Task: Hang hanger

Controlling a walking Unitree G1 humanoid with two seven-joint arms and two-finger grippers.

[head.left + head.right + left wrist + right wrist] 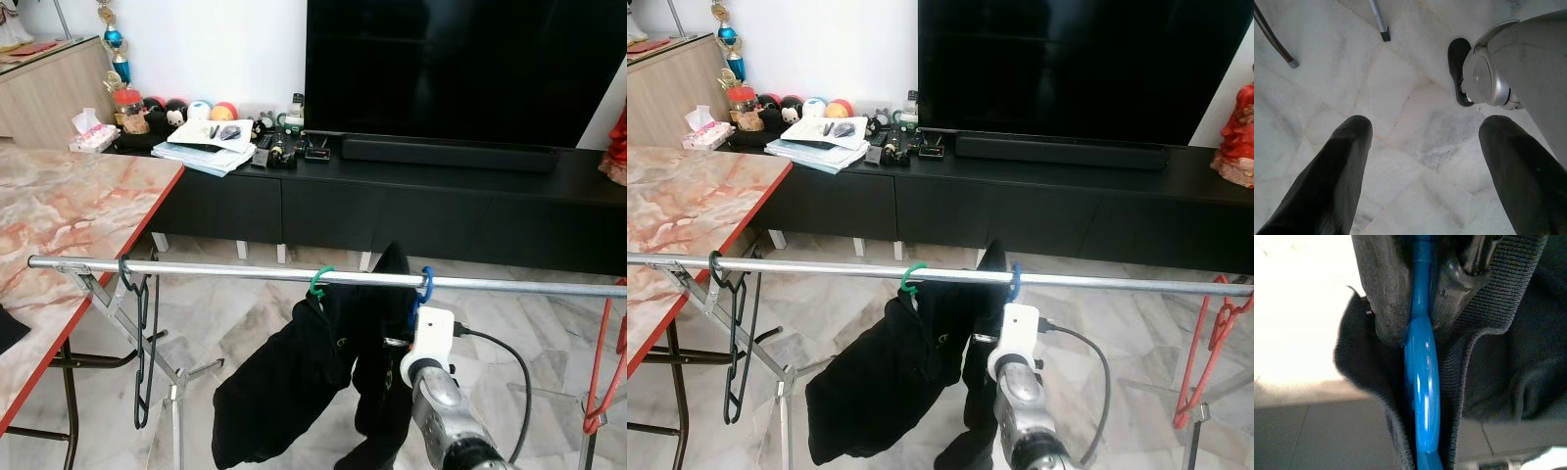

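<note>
While pinched in the right end effector (pixel 1418 308), blue hanger (pixel 1422 377) hooked over rail (pixel 245 271).

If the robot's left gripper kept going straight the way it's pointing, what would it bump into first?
Most likely the marble floor. The left gripper points down at it with open fingers and nothing shows between them. The robot's own leg sits off to one side, probably out of the line, though depth is hard to judge.
</note>
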